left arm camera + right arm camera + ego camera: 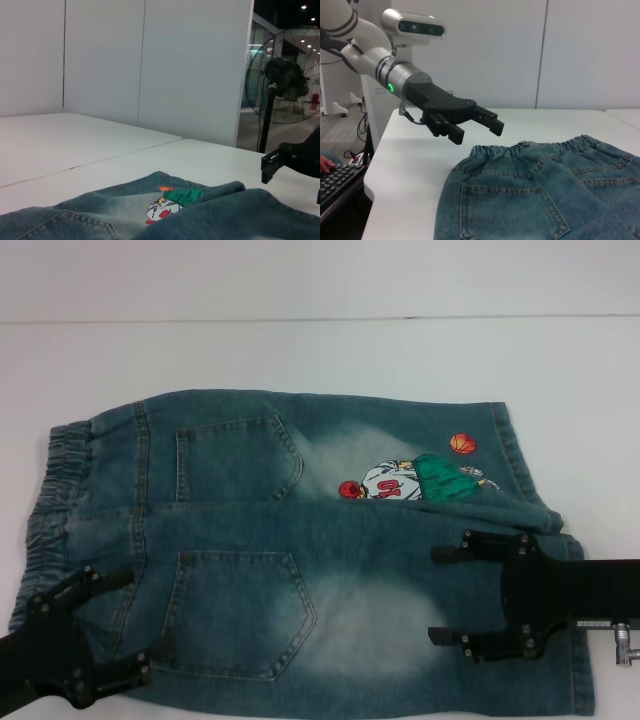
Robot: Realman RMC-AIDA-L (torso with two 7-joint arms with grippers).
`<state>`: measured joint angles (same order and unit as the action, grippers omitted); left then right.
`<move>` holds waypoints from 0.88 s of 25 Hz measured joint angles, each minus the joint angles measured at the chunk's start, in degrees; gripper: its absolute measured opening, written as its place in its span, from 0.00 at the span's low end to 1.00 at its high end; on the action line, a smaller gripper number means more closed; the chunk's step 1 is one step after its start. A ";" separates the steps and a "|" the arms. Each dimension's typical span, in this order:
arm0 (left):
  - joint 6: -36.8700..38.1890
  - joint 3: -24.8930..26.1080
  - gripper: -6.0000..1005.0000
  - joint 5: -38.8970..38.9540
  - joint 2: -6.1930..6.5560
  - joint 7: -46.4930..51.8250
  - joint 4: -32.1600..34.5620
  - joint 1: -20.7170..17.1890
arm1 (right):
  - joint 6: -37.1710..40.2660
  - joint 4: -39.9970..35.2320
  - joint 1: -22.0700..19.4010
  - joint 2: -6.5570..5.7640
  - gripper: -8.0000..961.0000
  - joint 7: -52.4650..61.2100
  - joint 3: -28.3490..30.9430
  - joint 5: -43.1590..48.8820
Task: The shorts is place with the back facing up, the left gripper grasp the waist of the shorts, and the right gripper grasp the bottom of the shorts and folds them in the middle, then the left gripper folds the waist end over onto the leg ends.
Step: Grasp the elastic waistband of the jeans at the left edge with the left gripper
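Observation:
The shorts (300,550) lie flat on the white table (300,350), back pockets up. Their ruffled waist (55,490) is at the left, and the leg hems (580,640) are at the right beside the basketball-player embroidery (410,480). My left gripper (148,612) is open over the near waist corner. The right wrist view shows this left gripper (477,131) open, just above the waist (540,147). My right gripper (433,595) is open over the near leg, close to its hem. One of its fingers (275,162) shows in the left wrist view beyond the embroidery (172,202).
A seam (300,320) runs across the table behind the shorts. White wall panels (150,60) stand at the back. A standing fan (282,75) is beyond the table. A keyboard (335,180) sits on a lower desk past the table's edge (375,165).

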<state>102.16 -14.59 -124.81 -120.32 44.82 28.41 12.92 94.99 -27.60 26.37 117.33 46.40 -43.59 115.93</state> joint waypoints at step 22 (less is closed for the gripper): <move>-0.70 1.62 0.91 0.52 -0.43 1.81 0.97 -0.42 | -0.04 0.00 0.00 0.10 0.90 -0.06 0.13 -0.17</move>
<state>101.47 -12.97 -124.29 -120.75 46.63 29.38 12.49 94.95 -27.60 26.37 117.43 46.34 -43.46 115.76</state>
